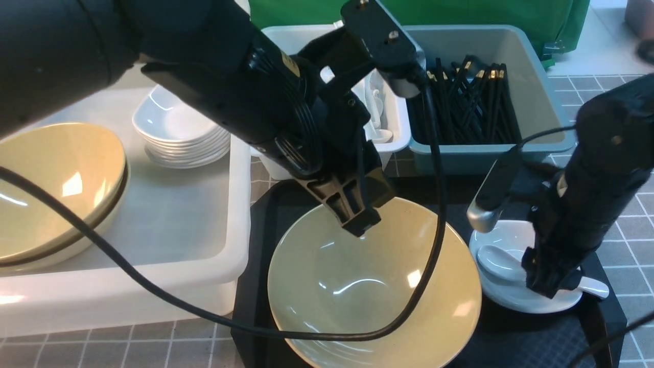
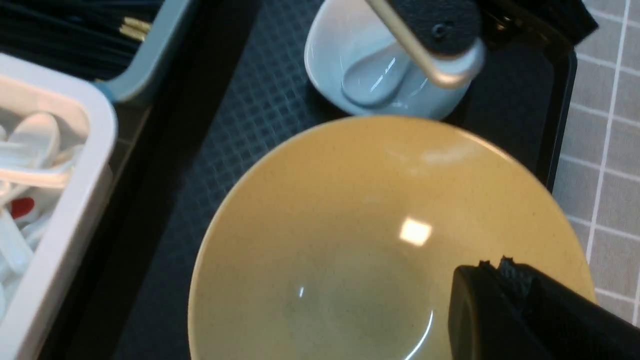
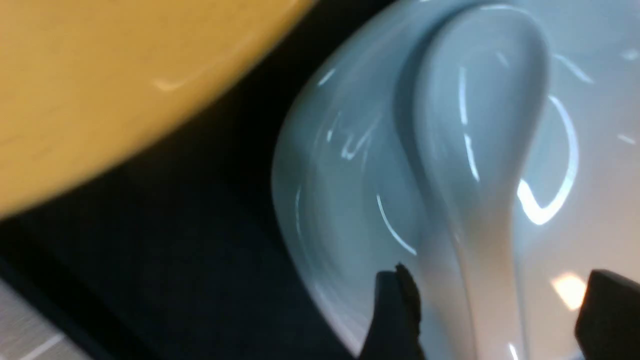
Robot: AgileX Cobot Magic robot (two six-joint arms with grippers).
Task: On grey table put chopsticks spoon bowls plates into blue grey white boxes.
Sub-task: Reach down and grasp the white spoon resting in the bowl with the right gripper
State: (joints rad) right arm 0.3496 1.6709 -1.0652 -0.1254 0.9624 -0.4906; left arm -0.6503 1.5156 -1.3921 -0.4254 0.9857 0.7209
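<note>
Lower right of front view: spoon (image 1: 498,261) lies in white plate (image 1: 511,300); right gripper (image 3: 500,320) there, fingers spread either side of handle, apparently lined up for pinch. Bottom centre: left gripper (image 1: 360,223) closed, empty, poised over tan bowl (image 1: 357,312), likely waiting turn.

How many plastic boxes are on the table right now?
3: large white box at left, small white box back centre, blue-grey box back right. Others could be hidden.
</note>
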